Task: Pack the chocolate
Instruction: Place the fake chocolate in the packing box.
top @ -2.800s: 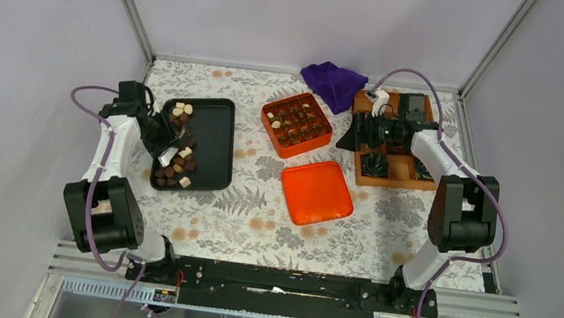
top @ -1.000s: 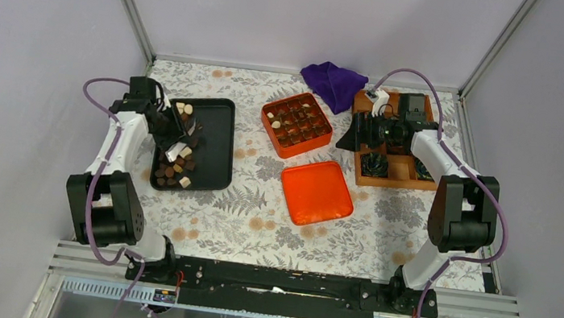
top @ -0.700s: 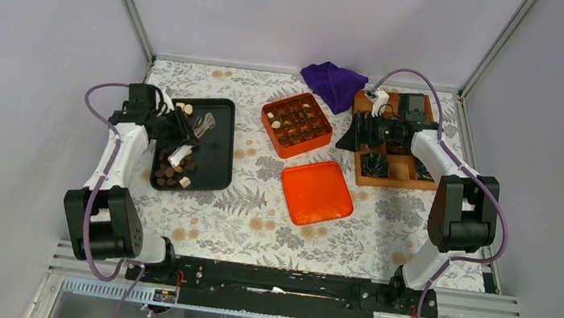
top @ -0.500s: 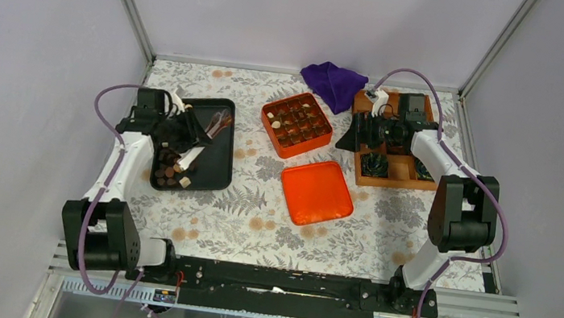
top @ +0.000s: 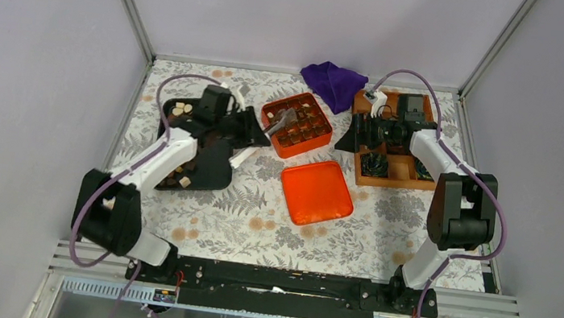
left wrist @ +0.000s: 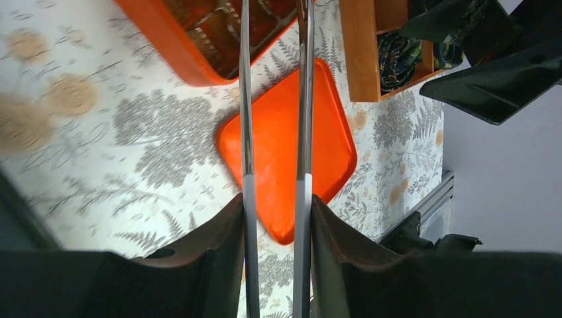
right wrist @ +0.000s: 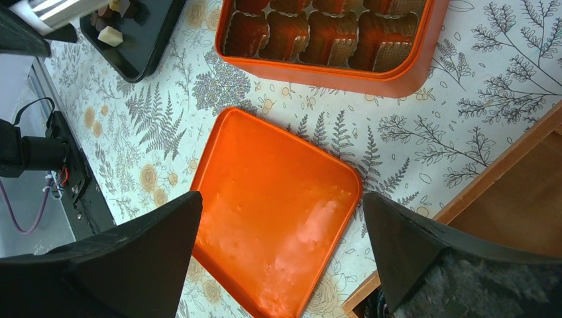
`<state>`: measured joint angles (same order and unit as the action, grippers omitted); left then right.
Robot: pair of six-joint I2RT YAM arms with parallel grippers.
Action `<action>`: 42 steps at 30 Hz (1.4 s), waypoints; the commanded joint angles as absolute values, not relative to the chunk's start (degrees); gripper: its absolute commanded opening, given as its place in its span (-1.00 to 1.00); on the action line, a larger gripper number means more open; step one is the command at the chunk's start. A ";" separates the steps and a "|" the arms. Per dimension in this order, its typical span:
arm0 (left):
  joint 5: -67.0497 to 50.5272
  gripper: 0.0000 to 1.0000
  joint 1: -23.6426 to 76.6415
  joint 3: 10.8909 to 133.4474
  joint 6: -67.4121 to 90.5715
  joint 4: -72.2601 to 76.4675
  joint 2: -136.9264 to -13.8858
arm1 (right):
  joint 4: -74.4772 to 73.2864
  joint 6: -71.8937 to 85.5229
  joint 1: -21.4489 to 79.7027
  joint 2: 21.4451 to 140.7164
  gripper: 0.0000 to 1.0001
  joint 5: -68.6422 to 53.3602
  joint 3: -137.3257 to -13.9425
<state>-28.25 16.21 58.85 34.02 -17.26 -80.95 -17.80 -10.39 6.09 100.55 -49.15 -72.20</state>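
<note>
Small dark, light brown and cream chocolate pieces lie on a black tray, with a few more at its far corner. My left gripper is shut on metal tongs. Their blades reach over the near left part of the orange divided box. The tong tips run out of the left wrist view, so I cannot tell if they hold a piece. My right gripper is open and empty, right of the box.
The orange lid lies flat in front of the box. A wooden compartment tray with dark crinkled cups stands at the right under my right arm. A purple cloth lies at the back.
My left arm has swung right with the tongs, from over the black tray to over the orange box. The right arm has not moved.
</note>
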 commanded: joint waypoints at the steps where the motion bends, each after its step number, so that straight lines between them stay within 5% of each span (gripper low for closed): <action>1: -22.27 -0.88 21.97 66.17 34.66 -10.68 -86.69 | -18.33 -11.71 5.89 100.73 0.99 -50.65 -74.71; 21: -0.77 -0.81 33.41 94.86 24.61 -30.98 -108.76 | -18.80 -12.21 5.27 101.29 0.99 -49.99 -75.05; 42: -1.96 -0.06 33.93 98.61 25.84 -34.79 -112.29 | -18.90 -12.39 5.10 101.10 0.99 -50.54 -74.88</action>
<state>-3.14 33.71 96.12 26.11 -35.73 -112.42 -18.68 -11.38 5.45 101.06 -49.10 -72.38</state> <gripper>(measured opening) 0.465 0.994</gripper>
